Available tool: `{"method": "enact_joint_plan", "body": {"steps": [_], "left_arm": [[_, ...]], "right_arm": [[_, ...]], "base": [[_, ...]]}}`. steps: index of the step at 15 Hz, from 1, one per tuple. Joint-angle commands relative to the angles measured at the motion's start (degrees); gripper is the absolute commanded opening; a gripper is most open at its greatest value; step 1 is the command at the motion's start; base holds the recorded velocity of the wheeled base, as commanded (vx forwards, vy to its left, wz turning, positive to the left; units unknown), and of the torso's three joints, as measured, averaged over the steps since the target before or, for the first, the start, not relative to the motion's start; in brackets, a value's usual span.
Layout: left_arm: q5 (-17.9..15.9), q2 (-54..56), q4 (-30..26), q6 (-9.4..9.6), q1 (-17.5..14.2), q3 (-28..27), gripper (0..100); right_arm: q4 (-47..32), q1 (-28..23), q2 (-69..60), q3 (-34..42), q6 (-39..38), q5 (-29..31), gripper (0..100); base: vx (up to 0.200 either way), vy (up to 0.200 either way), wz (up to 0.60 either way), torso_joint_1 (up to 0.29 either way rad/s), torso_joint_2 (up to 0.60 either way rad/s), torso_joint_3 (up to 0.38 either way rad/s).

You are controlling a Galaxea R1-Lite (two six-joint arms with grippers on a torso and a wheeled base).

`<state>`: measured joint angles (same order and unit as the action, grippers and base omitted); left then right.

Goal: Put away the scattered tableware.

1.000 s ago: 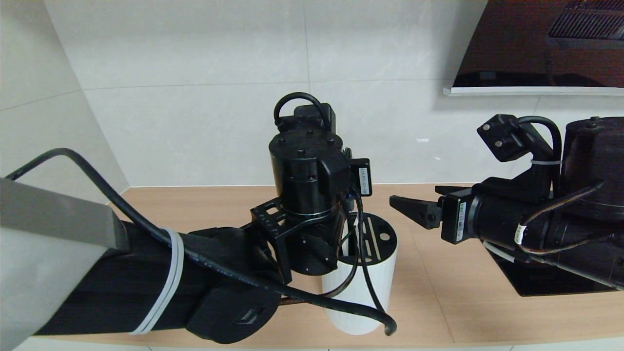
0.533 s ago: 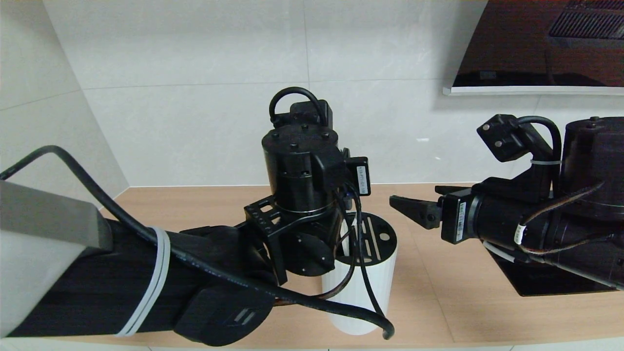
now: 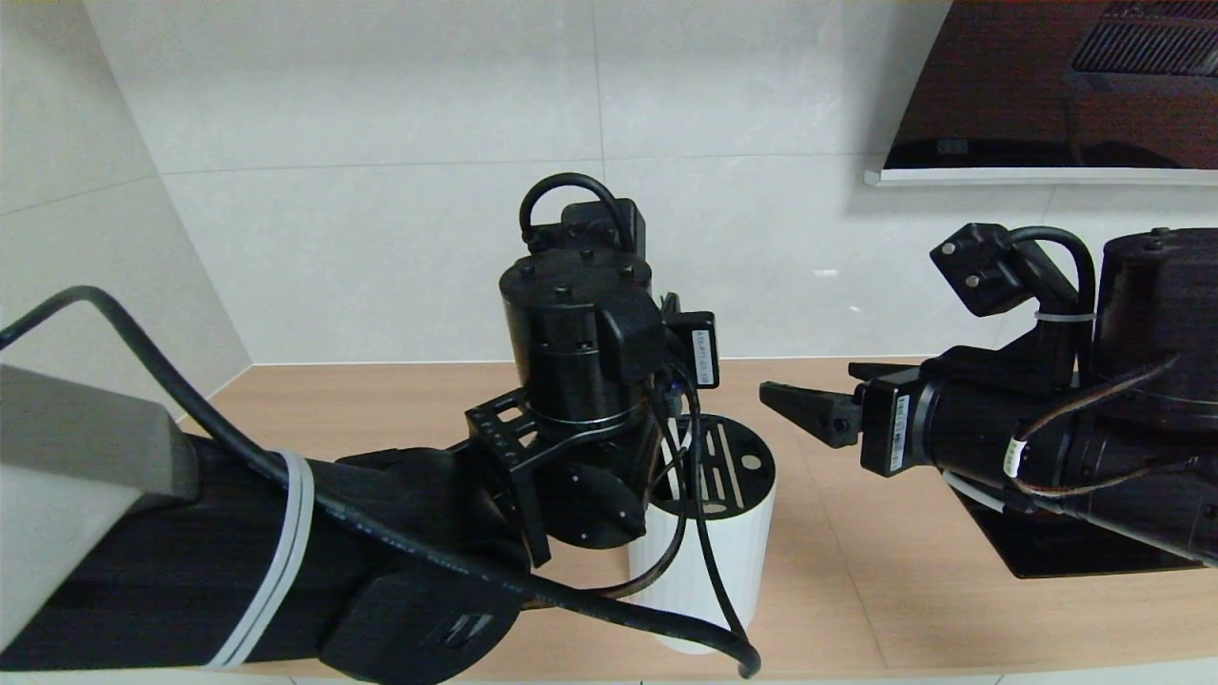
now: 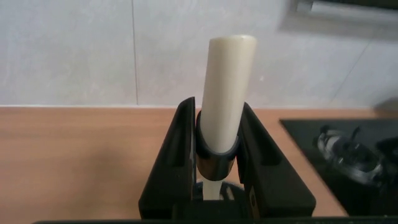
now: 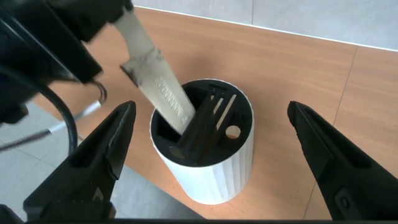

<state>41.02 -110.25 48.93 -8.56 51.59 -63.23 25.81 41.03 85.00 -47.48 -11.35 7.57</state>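
Note:
A knife with a cream handle (image 4: 229,93) is gripped in my left gripper (image 4: 219,124), which is shut on the handle just above its dark collar. The knife's blade (image 5: 155,68) slants down into a slot in the black top of the white cylindrical knife holder (image 5: 205,162). In the head view the left wrist (image 3: 580,381) stands over the holder (image 3: 704,552) and hides the knife. My right gripper (image 5: 211,111) is held open to the right of the holder, fingers wide apart, holding nothing; in the head view the right gripper (image 3: 818,390) sits just right of the holder.
The holder stands on a wooden countertop (image 3: 381,409) near its front edge. A black cooktop (image 3: 1075,547) lies at the right, with a range hood (image 3: 1047,86) above it. White tiled wall runs behind.
My left wrist has shifted a little to the left and upward over the holder. The right arm has stayed still.

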Motion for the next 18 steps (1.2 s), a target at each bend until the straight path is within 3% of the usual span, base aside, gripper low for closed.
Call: {"method": "enact_joint_plan", "body": {"steps": [1,7,10,14,18], "left_arm": [[0.02,-0.31,-0.94,0.03,0.09,0.57,0],[-0.15,-3.39,-1.47,-0.67,0.62,0.57,0],[-0.15,-7.17,-1.38,-2.52,0.62,0.57,0],[-0.15,-9.19,-1.47,-3.48,0.62,1.01,0],[-0.15,-9.28,-1.56,-3.48,0.53,1.09,0]], "right_arm": [[0.03,0.01,0.07,0.02,0.01,-0.01,100],[0.03,0.01,0.25,0.11,0.01,-0.01,100],[0.03,0.01,0.25,0.2,0.01,-0.01,100],[0.03,0.01,0.25,0.2,0.01,-0.01,100],[0.03,0.01,0.25,0.2,0.01,-0.01,100]], "base": [[0.0,0.0,0.0,0.0,0.0,0.0],[0.0,0.0,0.0,0.0,0.0,0.0],[0.0,0.0,0.0,0.0,0.0,0.0],[0.0,0.0,0.0,0.0,0.0,0.0],[0.0,0.0,0.0,0.0,0.0,0.0]]}}
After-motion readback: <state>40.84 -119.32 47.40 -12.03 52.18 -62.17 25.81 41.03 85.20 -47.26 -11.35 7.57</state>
